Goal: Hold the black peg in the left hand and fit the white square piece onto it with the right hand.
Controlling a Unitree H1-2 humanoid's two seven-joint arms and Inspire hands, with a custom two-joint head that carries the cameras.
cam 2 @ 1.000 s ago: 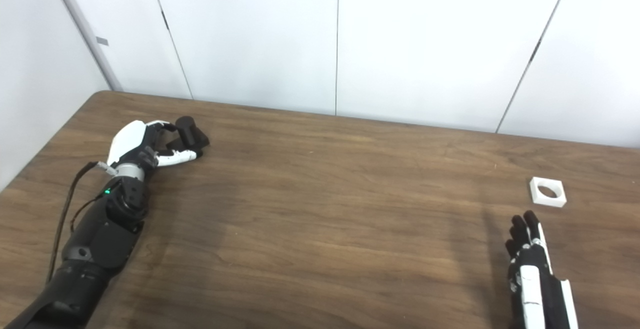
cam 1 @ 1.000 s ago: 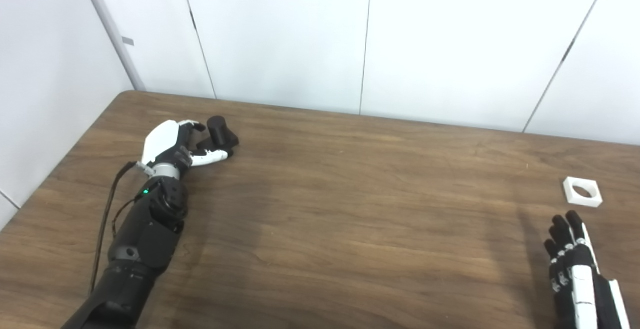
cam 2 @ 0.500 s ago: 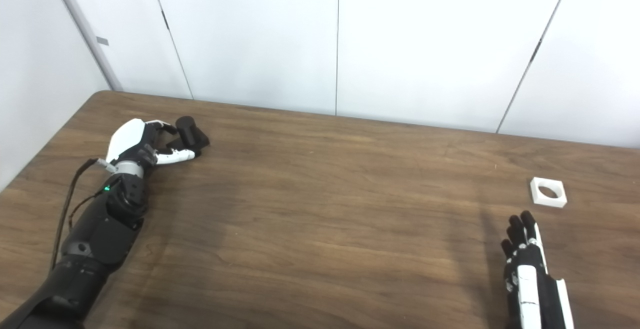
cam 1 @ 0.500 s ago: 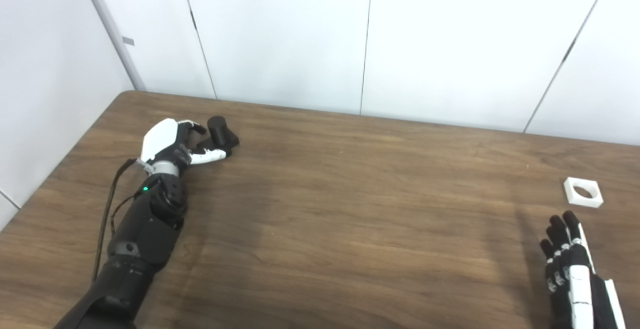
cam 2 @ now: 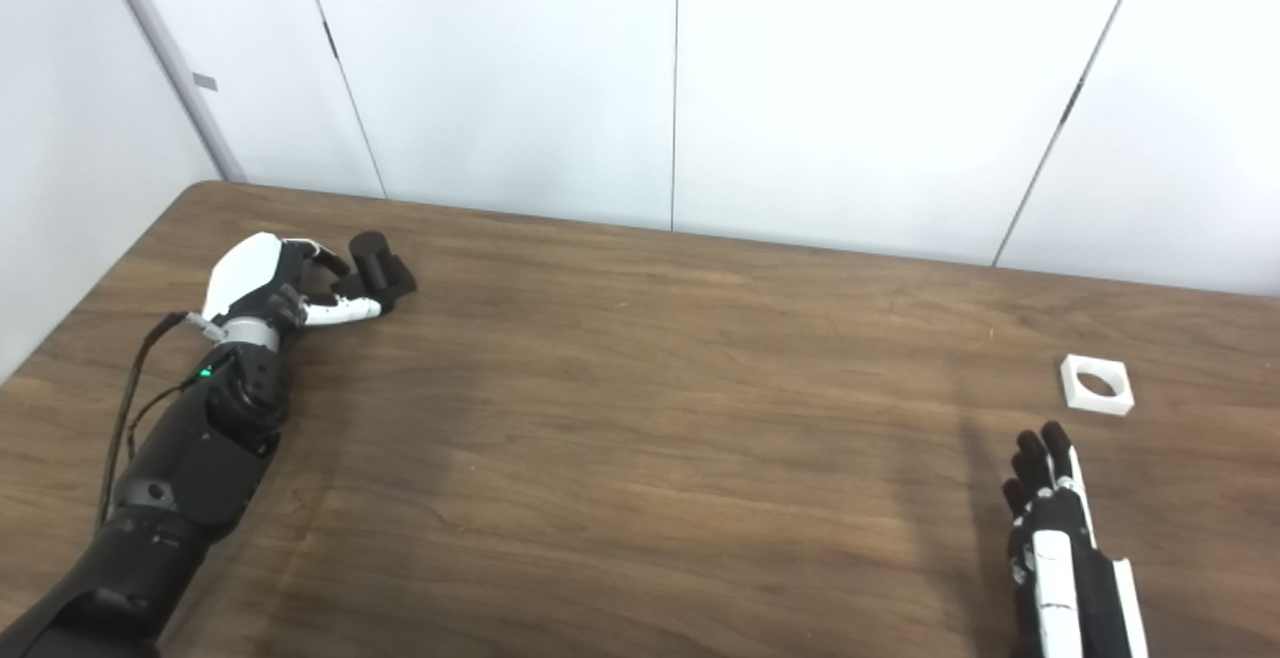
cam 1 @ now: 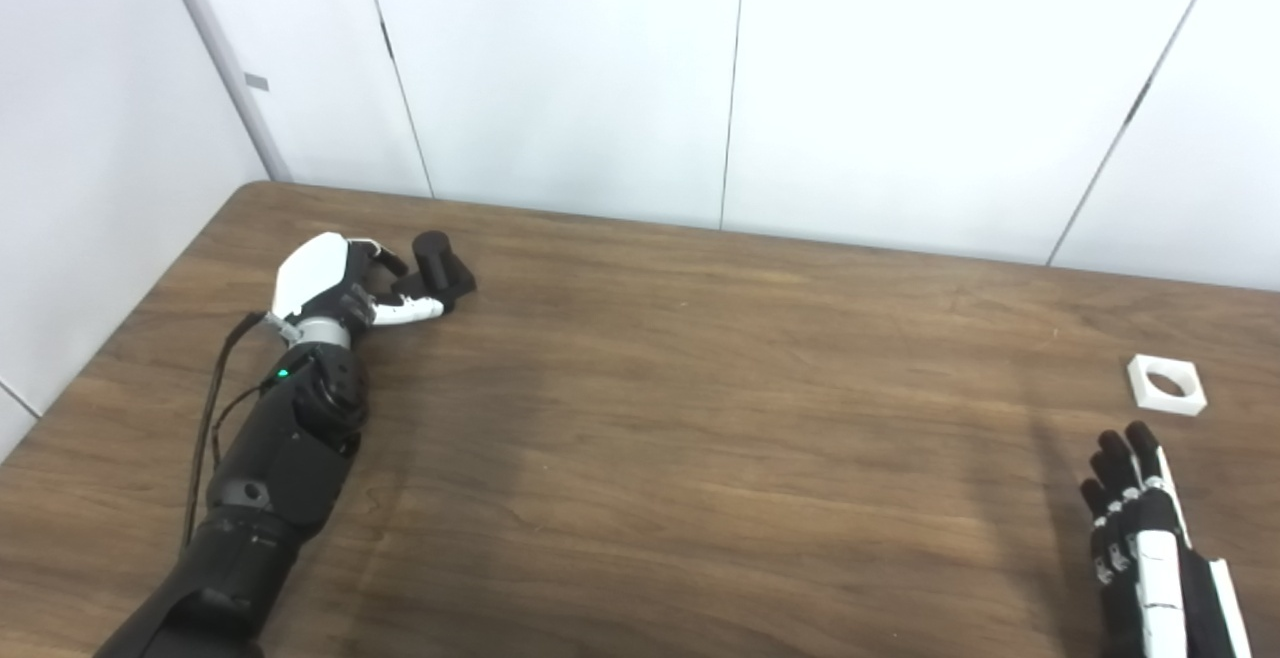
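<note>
Over at the far left of the wooden table (cam 1: 700, 418), the left hand (cam 1: 330, 283) lies low on the surface with its fingers curled toward the black peg (cam 1: 440, 266). The peg sits on the tabletop right at the fingertips, its round end pointing up and to the left. The thumb reaches along the near side of the peg and the other fingers come over from the far side, but from here I cannot tell whether they are actually clamped on it or only touching.

The right hand (cam 2: 1055, 528) is well apart from all that, at the near right corner, flat and empty with its fingers straight and pointing away toward the wall. Just beyond its fingertips, a little to the right, the white square piece (cam 2: 1097, 384) lies flat on the table, its round hole facing up, nothing touching it.
</note>
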